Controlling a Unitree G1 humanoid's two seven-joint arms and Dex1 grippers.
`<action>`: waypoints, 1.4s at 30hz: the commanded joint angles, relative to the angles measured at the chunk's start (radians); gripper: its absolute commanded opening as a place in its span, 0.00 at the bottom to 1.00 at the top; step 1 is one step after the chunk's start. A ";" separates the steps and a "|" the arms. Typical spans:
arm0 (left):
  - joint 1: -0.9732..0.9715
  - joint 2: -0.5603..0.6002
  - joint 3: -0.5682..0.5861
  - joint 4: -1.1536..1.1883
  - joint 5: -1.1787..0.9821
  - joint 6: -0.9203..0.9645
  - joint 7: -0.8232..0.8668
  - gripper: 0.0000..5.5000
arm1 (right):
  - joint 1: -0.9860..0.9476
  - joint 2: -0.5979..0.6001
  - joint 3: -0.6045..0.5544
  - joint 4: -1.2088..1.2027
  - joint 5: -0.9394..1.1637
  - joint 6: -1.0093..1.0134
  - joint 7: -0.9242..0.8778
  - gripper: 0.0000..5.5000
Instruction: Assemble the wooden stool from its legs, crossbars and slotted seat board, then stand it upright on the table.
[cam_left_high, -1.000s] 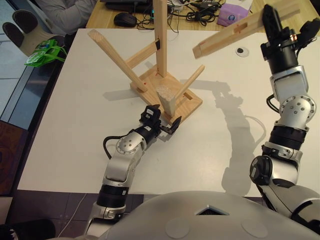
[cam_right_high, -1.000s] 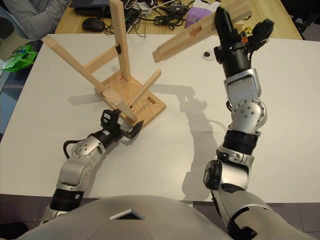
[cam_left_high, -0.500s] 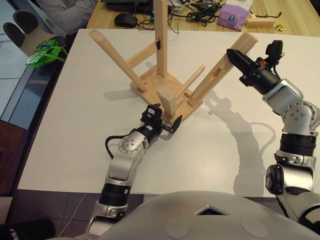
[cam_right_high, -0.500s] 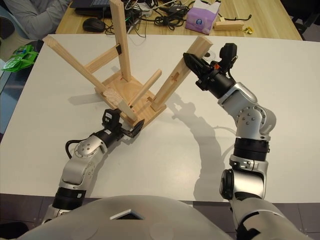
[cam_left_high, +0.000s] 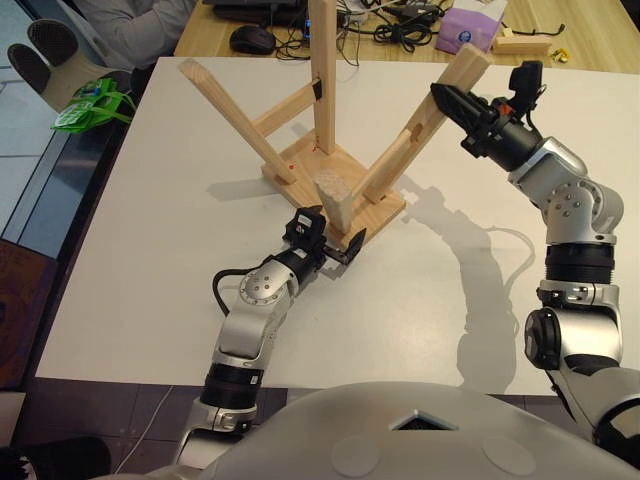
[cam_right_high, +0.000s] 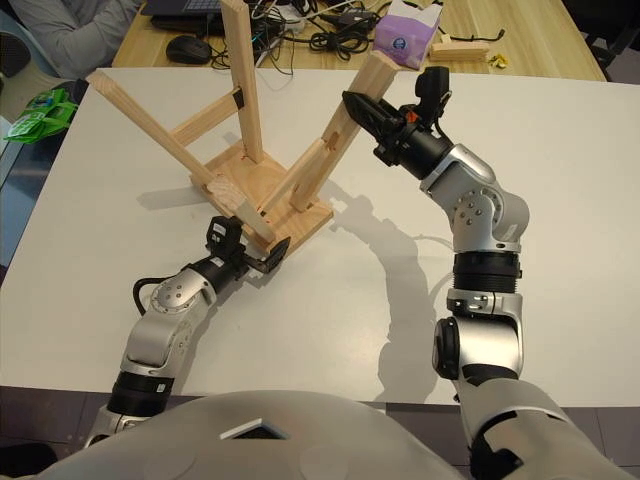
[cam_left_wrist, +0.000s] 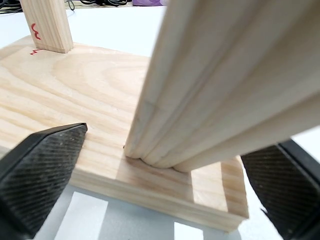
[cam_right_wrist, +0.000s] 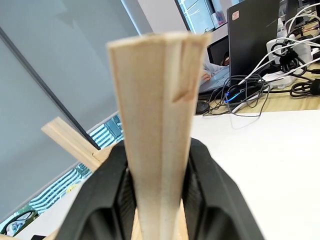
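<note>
Right wrist view: the right gripper (cam_left_high: 453, 101) is clamped on the fourth leg (cam_left_high: 428, 128), its fingers closed flat against the two sides of the wood. A second ago it held this leg high in the air, well off the seat board (cam_left_high: 308, 170). Half a second ago the leg's lower end had come down to the board's right corner at a shallow lean. Now the arm has tipped it steeper, and that end sits right at the same corner, beside the short crossbar (cam_right_high: 300, 165) there. I cannot tell whether it has gone into its slot.

The left gripper (cam_left_high: 330, 234) has not moved. It is spread wide at the board's near corner, one finger on each side of the near leg (cam_left_high: 332, 202), touching neither.

The board lies flat on the table (cam_left_high: 150, 280) with three legs standing out of it, so the stool is upside down.

To my eye this is the last leg going in. After that the stool has to be turned over onto its feet.
</note>
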 joint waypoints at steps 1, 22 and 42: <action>0.003 0.001 -0.006 0.030 0.005 0.027 0.000 0.98 | -0.010 -0.011 0.012 -0.002 -0.038 -0.015 0.021 0.19; 0.005 -0.004 -0.004 0.026 0.002 0.029 0.001 0.98 | -0.033 -0.032 -0.023 0.087 -0.103 -0.095 0.066 0.19; -0.022 -0.004 -0.008 0.060 0.013 0.003 0.000 0.98 | 0.014 0.031 0.108 -0.002 -0.172 -0.084 0.073 0.19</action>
